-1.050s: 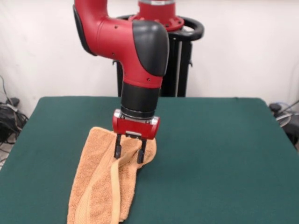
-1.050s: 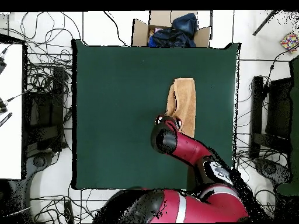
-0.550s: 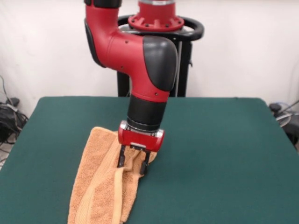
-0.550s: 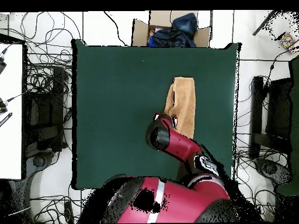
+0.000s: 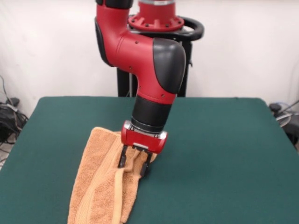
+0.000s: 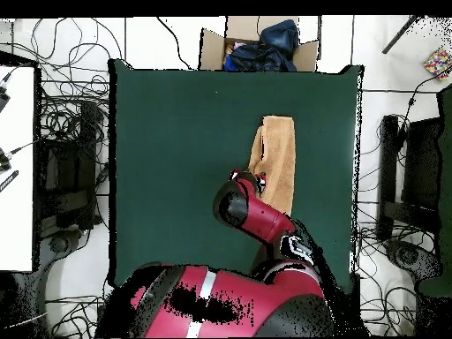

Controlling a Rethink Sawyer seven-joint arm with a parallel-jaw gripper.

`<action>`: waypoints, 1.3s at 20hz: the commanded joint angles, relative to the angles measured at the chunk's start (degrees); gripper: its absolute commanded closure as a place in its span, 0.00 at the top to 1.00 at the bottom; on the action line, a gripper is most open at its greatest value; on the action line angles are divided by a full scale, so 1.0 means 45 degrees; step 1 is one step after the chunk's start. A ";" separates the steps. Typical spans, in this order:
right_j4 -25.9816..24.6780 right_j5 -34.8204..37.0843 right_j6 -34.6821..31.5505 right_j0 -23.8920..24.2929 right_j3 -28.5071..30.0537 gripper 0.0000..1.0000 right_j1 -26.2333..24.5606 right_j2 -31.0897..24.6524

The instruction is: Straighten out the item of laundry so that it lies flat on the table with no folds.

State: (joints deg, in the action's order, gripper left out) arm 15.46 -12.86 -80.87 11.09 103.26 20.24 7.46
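In the front view, a tangle of cables (image 5: 8,114) lies on the floor off the left edge of the green desk (image 5: 219,154). On the left half of the desk lies the orange-tan towel (image 5: 96,191), bunched lengthwise into a narrow strip with long folds and a smoother woven band running along it; its near end runs out of the picture's bottom edge. At the towel's far right corner the red and black arm (image 5: 149,60) comes down from above, and the gripper (image 5: 133,166) sits low over the cloth with its jaws apart, one dark finger on each side of a raised ridge of towel, tips at or against the fabric. The right half of the desk is bare felt.

In the overhead view the towel (image 6: 279,154) lies folded, toward the desk's right side, and a cardboard box (image 6: 256,46) holding dark cloth stands beyond the top edge.
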 commanded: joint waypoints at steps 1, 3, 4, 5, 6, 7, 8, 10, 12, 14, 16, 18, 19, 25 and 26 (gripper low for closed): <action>0.1277 -0.0164 -0.3337 -0.0539 -0.0697 1.00 -0.0754 -0.0293; 0.1183 -0.0207 -0.3310 -0.0491 -0.0614 1.00 -0.0693 -0.0287; 0.1127 -0.0193 -0.3272 -0.0460 -0.0591 1.00 -0.0654 -0.0293; 0.1055 -0.0177 -0.3267 -0.0416 -0.0523 1.00 -0.0578 -0.0335; 0.0993 -0.0145 -0.3256 -0.0362 -0.0468 1.00 -0.0502 -0.0376; 0.0949 -0.0080 -0.3258 -0.0346 -0.0365 1.00 -0.0376 -0.0394; 0.0895 -0.0017 -0.3251 -0.0321 -0.0277 1.00 -0.0266 -0.0409; 0.0799 0.0068 -0.3253 -0.0285 -0.0095 1.00 -0.0057 -0.0421; 0.0787 0.0030 -0.3262 -0.0312 -0.0027 1.00 -0.0022 -0.0362; 0.0675 -0.0141 -0.3263 -0.0189 -0.0071 1.00 -0.0149 -0.0420; 0.0747 -0.0185 -0.3249 -0.0241 -0.0126 1.00 -0.0224 -0.0315; 0.0986 -0.0145 -0.3297 -0.0538 0.0060 1.00 -0.0100 0.0028; 0.1104 -0.0066 -0.3307 -0.0696 0.0183 1.00 0.0017 0.0225; 0.0925 0.1139 -0.2978 -0.0729 0.0725 1.00 0.1075 0.0594; 0.0890 0.1377 -0.2885 -0.0743 0.0789 1.00 0.1276 0.0675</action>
State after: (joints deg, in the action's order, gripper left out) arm 16.58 -12.85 -80.87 9.27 104.32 22.20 9.32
